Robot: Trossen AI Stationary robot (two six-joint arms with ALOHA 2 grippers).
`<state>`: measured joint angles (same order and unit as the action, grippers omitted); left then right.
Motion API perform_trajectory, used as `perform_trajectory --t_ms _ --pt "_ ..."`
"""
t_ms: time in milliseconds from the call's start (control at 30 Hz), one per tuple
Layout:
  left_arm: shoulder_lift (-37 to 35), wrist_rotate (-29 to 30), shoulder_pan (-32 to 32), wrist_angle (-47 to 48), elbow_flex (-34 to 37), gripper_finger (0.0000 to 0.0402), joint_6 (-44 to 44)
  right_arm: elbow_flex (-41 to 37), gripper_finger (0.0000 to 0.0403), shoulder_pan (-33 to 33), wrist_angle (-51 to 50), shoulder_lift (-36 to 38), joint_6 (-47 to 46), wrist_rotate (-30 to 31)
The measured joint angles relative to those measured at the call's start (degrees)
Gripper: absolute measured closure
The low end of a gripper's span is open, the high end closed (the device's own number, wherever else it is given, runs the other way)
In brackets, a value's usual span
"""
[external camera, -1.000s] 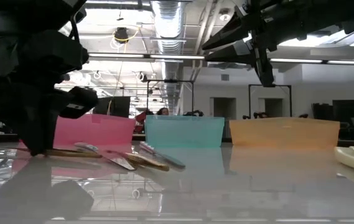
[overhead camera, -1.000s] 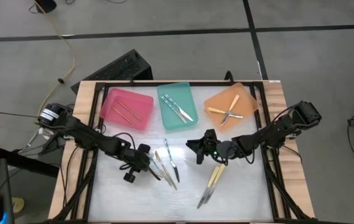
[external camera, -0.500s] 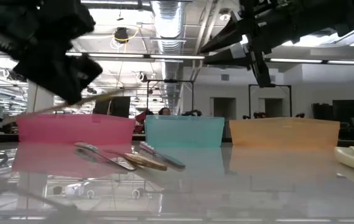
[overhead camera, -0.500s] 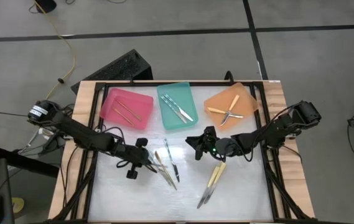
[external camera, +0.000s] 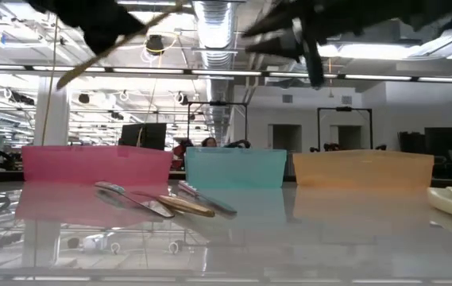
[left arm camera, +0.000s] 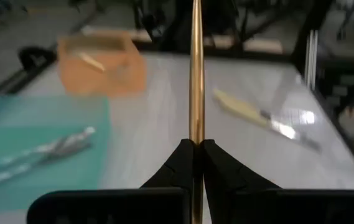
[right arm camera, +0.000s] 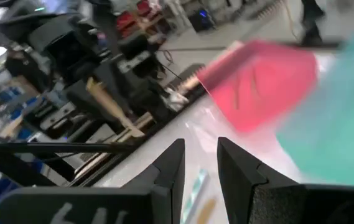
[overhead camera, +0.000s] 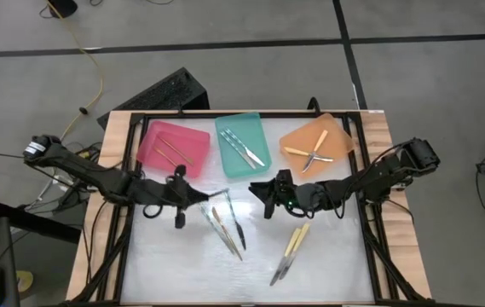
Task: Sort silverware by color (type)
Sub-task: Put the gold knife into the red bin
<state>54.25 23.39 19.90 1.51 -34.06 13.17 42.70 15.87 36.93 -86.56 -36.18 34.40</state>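
My left gripper (overhead camera: 193, 198) is above the table, in front of the pink tray (overhead camera: 174, 147), and is shut on a slim golden utensil (left arm camera: 196, 74). The low view shows this utensil (external camera: 98, 56) high up and slanting. My right gripper (overhead camera: 263, 192) hovers mid-table, open, its fingers (right arm camera: 170, 168) with nothing between them. Several pieces of silverware (overhead camera: 228, 226) lie flat on the table's middle, and a pale-yellow-handled pair (overhead camera: 291, 247) lies nearer the front. The pink tray, the teal tray (overhead camera: 242, 143) and the orange tray (overhead camera: 316, 143) each hold a few utensils. My left gripper pinches the golden utensil's thin shaft (left arm camera: 196, 134) between its two fingertips. The fingers lie along the utensil, which sticks out ahead of them and also runs back between them. The utensil is lifted clear of the table, slanting in the air.
The three trays stand in a row along the far edge. A black frame (overhead camera: 131, 213) borders the white table top. The loose silverware lies between the two grippers, with bare table at the near left and near right.
My left gripper has risen from the table with the golden utensil and gone toward the far edge and the pink tray, tipping from pointing down to nearly level. The utensil is now lifted clear. My right gripper has risen a little.
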Motion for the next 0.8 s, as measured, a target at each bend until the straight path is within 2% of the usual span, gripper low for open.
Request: perform_trajectory --t_ms 133,267,400,500,700,800 --pt "-3.38 3.81 0.00 -3.52 -0.02 0.0394 -0.73 4.77 0.0281 -1.33 -0.17 0.03 9.78 0.03" --pt "-6.06 4.80 -0.02 -7.64 -0.02 0.0393 -4.36 8.22 0.0234 -3.68 -0.56 0.04 12.66 -0.17" --pt "-7.38 6.75 -0.02 -8.94 -0.02 0.0392 -6.64 10.96 0.0173 -6.37 -0.51 0.04 12.73 -7.77" --pt "-7.51 8.42 -0.12 -9.63 -0.02 0.0392 -7.86 12.88 0.0139 -7.70 -0.66 0.04 13.39 -10.22" --pt "-7.39 8.78 -1.83 -10.20 -0.02 0.0391 -8.42 15.60 0.0120 -8.73 -1.03 0.00 19.09 -10.68" --pt "-7.38 7.73 -3.40 -10.73 -0.02 0.0391 -8.63 16.38 0.0120 -9.55 -0.92 0.00 19.57 -13.48"
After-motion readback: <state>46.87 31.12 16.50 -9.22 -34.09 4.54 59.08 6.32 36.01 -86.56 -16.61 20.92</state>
